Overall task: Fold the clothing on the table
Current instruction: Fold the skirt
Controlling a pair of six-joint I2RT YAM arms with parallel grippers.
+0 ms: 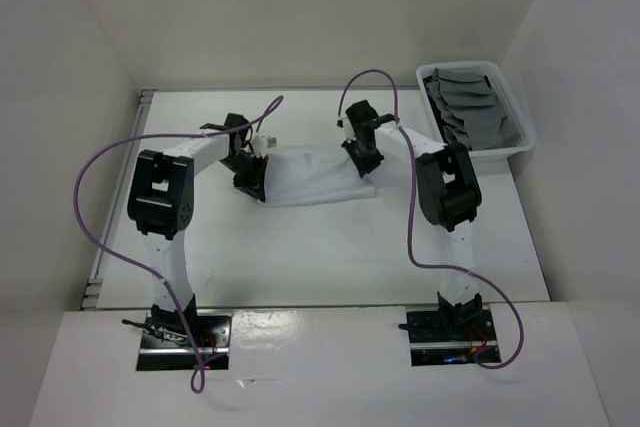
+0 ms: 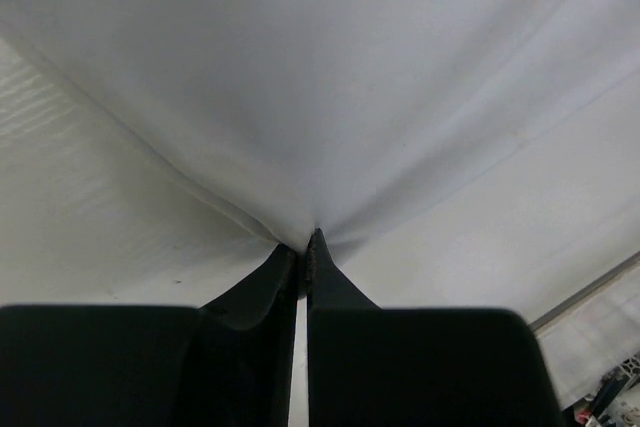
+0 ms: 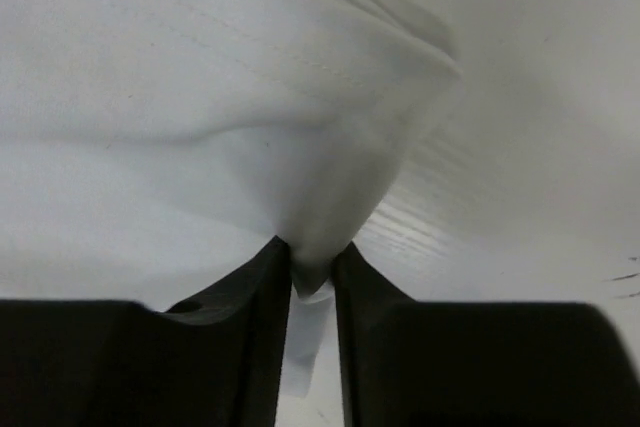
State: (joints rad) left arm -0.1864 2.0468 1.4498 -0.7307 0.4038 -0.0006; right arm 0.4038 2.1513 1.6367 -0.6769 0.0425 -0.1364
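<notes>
A white piece of clothing (image 1: 312, 177) lies spread between my two grippers on the white table (image 1: 300, 257). My left gripper (image 1: 252, 185) is at its left edge. In the left wrist view that gripper (image 2: 304, 242) is shut on a pinched fold of the clothing (image 2: 330, 77), which pulls taut away from the tips. My right gripper (image 1: 362, 159) is at the cloth's right edge. In the right wrist view this gripper (image 3: 312, 252) has a bunched corner of the clothing (image 3: 200, 97) between its fingers, touching both, with a narrow gap left between the jaws.
A white basket (image 1: 478, 66) holding grey garments (image 1: 470, 112) stands at the back right of the table. A metal rail (image 1: 104, 242) runs along the table's left edge. Purple cables loop over both arms. White walls enclose the table.
</notes>
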